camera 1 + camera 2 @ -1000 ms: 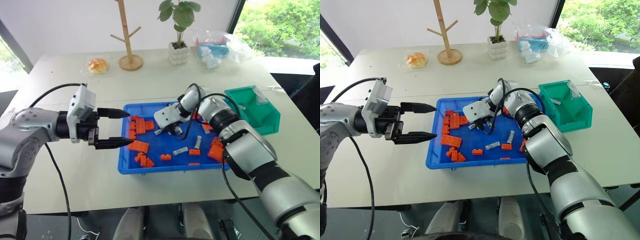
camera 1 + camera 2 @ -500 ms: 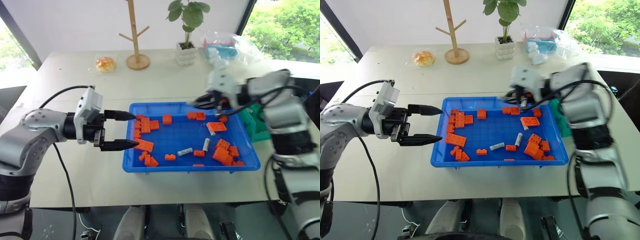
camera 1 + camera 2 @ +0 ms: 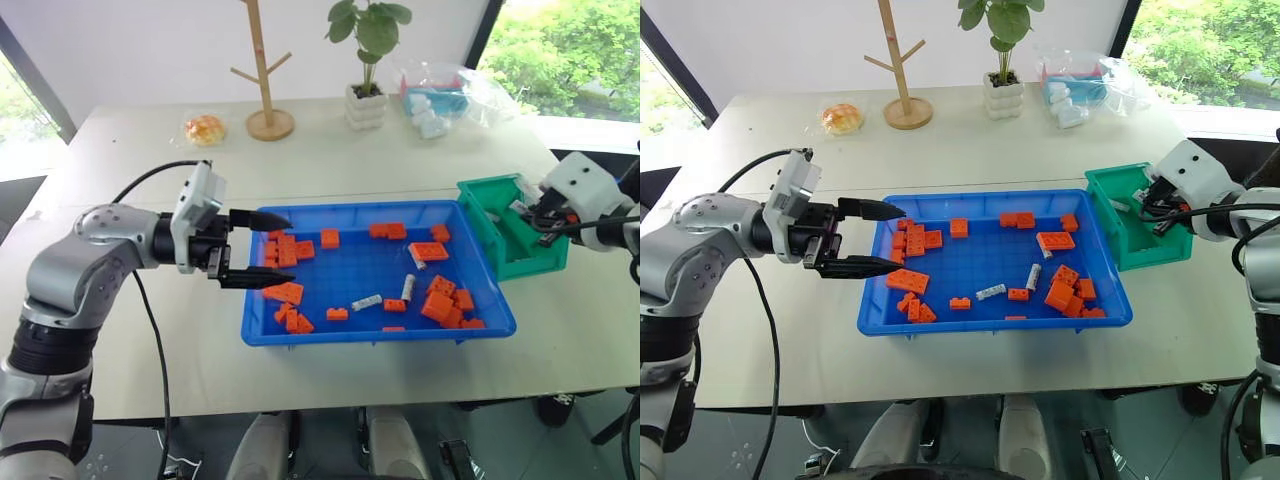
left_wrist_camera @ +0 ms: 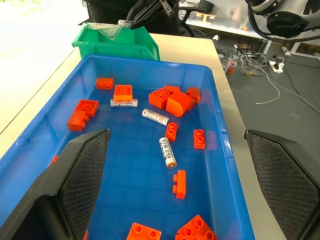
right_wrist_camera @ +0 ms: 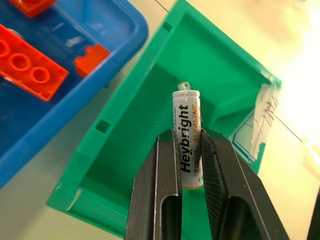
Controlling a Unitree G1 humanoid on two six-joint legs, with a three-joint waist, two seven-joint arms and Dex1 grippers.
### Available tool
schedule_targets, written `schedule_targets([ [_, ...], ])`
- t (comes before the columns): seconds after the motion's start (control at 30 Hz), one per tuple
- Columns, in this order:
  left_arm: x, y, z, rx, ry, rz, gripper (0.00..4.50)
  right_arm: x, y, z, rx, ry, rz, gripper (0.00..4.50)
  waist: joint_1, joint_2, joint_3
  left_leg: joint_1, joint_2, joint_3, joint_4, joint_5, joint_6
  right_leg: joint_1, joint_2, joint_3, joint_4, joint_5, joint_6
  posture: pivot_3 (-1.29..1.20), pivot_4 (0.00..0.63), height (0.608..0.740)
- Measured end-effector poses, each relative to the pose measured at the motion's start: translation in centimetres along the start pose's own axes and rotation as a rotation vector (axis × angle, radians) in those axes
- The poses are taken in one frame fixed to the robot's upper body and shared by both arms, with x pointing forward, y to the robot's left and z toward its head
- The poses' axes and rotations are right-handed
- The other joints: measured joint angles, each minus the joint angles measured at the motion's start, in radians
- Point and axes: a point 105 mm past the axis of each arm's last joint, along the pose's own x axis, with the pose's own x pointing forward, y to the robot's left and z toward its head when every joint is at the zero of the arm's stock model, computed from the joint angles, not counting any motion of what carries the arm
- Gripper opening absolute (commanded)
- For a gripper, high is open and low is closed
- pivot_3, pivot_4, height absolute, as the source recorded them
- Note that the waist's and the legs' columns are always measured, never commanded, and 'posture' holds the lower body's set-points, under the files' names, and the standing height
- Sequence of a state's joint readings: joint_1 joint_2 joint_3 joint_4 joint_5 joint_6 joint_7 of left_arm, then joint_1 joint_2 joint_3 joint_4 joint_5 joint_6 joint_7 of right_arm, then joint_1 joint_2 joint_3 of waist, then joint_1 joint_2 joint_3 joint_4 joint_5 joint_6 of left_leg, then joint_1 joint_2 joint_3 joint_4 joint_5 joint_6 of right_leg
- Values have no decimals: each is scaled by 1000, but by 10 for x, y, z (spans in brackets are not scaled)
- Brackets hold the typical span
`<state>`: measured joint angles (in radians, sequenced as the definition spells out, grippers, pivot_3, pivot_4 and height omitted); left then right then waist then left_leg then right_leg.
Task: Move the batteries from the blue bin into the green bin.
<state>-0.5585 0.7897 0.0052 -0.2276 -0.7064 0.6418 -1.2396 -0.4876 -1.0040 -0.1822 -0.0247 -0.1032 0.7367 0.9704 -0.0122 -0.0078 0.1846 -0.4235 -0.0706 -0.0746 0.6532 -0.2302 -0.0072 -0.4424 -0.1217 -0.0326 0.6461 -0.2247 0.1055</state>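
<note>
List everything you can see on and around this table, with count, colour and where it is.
Blue bin: one, blue, middle of the table.
Orange bricks: many, orange, scattered in the blue bin.
Batteries: three silver-white in the blue bin; one more between the right end effector's fingers, over the green bin.
Green bin: one, teal-green, against the blue bin's right end.
Wooden branch stand: one, tan, far side.
Potted plant: one, green in a white pot, far side.
Wrapped bun: one, golden, far left.
Clear bag: one, blue and white contents, far right.
Left end effector: black, open, at the blue bin's left edge.
Right end effector: black, above the green bin.
</note>
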Motion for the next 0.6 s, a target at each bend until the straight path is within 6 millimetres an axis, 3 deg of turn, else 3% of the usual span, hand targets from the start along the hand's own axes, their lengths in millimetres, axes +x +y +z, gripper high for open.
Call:
schedule_targets([
  [0.13,1,0,0,-2,-3,-2,4500,4,-3,-7,-1,8,-25,4085,1,0,0,0,0,0,0,0,0,0,0,0,0,0,0,0,150,693],
  [0.3,0,-1,0,-5,-1,0,4500,7,6,0,24,-41,62,4085,0,0,0,0,0,0,0,0,0,0,0,0,0,0,0,0,150,693],
  [0.47,-1,-1,-1,-4,5,0,4500,-11,27,66,-102,-267,272,4085,-5,1,1,0,1,-1,0,0,0,0,2,0,0,0,0,0,150,693],
  [0.53,-1,-1,0,-3,5,2,4500,-17,52,87,-204,-330,431,4085,-3,0,1,0,1,-1,0,0,1,1,2,-1,0,0,1,0,150,693],
  [0.6,-1,-1,0,0,4,3,4500,-15,90,95,-298,-359,617,4085,-3,-2,2,1,1,-1,0,0,1,1,2,-1,0,0,1,0,150,693],
])
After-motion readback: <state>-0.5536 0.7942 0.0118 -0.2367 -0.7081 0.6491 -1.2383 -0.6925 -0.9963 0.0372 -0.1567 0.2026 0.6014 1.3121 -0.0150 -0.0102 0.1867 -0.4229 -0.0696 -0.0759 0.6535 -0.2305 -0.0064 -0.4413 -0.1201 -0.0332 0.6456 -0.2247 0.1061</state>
